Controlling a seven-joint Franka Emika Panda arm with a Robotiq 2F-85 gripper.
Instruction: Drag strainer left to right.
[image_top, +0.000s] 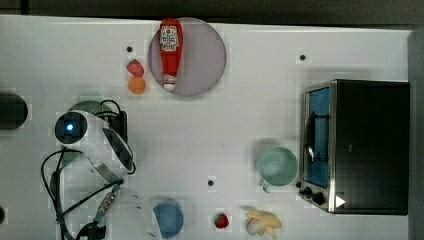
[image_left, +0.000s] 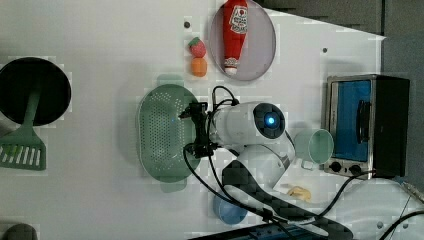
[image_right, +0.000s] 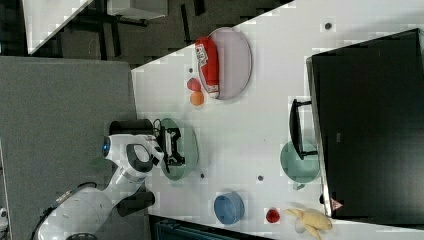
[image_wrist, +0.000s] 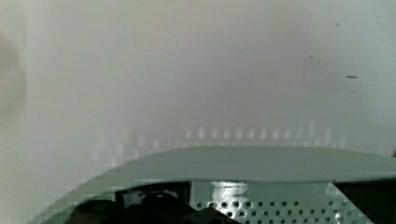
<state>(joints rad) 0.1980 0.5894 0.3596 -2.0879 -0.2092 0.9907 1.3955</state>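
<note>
1. Strainer (image_left: 162, 132) lies on the white table (image_left: 100, 40), left of centre in the left view.
2. Gripper (image_left: 198, 129) sits over the strainer's right rim in the left view, fingers spread apart, holding nothing.
3. Mug (image_left: 315, 146) stands beside the toaster oven (image_left: 365, 125).

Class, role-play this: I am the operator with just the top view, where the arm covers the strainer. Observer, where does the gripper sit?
Observer: In the left view, the open gripper hangs over the long rim, on the left view's right, of the large pale mint-green oval plastic strainer.
Operator: Anything beyond the strainer's other side?
Observer: Yes, a mint-green slotted spatula, its handle over a black round pan, apart from the strainer.
</note>
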